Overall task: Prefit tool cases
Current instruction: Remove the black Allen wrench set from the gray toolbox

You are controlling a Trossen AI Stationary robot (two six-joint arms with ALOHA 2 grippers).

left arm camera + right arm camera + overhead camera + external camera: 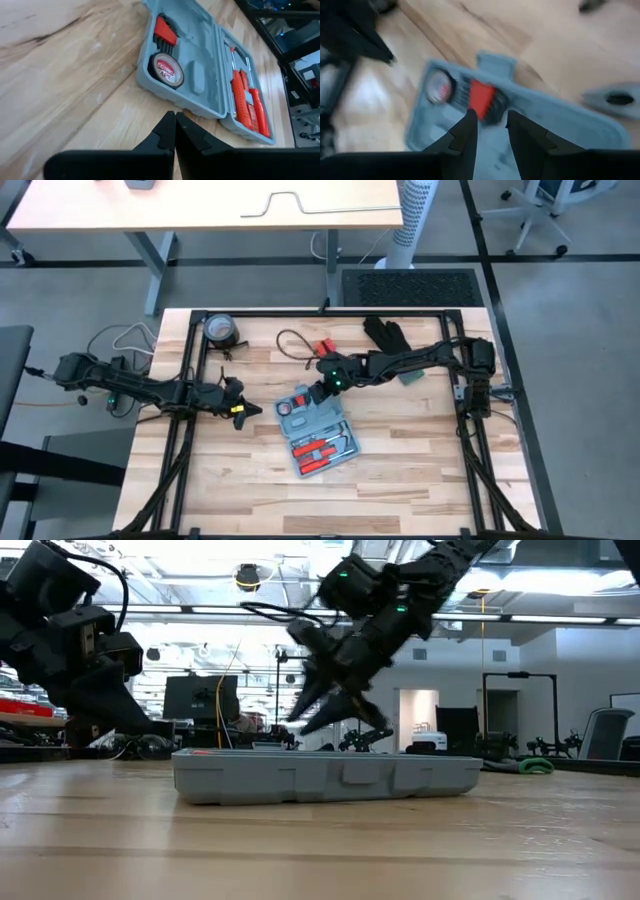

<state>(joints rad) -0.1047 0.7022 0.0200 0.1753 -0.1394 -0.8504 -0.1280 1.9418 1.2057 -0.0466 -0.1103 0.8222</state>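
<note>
Table (420, 480): tool case (316, 430) lies open mid-table, red tools visible from above; low view shows only its closed-looking side. Right gripper (318, 394) hovers over its rear half, fingers narrowly apart, empty. Left gripper (243, 411) beside case, fingers together.

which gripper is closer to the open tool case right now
Right. The right gripper hangs open just above the tool case, at its far end. The left gripper, shut, sits off to the case's side.

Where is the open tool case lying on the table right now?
In the high view the tool case lies open near the table's middle, just below the right hand and to the right of the left hand.
</note>
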